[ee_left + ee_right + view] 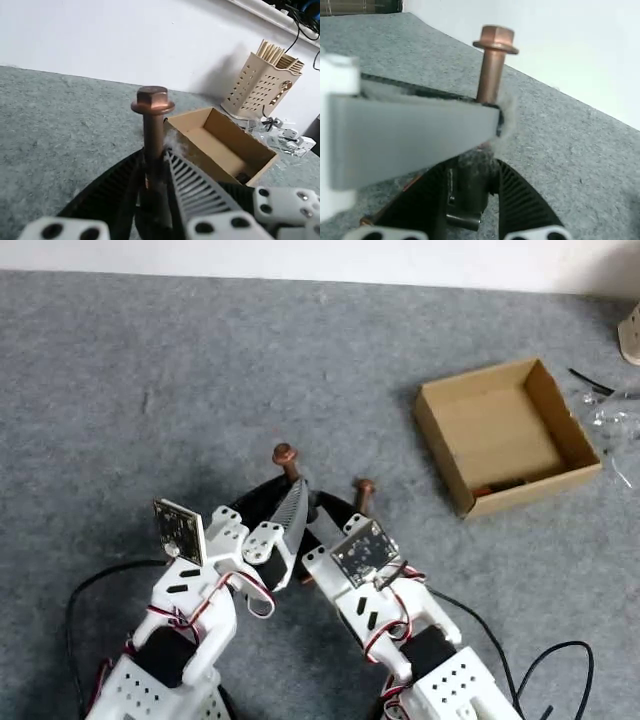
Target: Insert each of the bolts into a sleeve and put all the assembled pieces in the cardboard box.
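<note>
Ribbed fingers (192, 185) of the left end effector (152, 167) are closed on the shank of a copper bolt (152, 102), which stands upright with its flanged hex head well above the tips. Just beside it, the right end effector (470, 175) is clamped around a dark cylinder (467, 197) that looks like a sleeve. The same bolt (493, 60) rises above it, but a grey bar (415, 135) crosses in front and hides where the two meet. Both arms sit close together above the grey felt surface (150, 390). The cardboard box (500, 430) lies open, well apart from them, with a small dark piece (497, 487) against its near wall.
</note>
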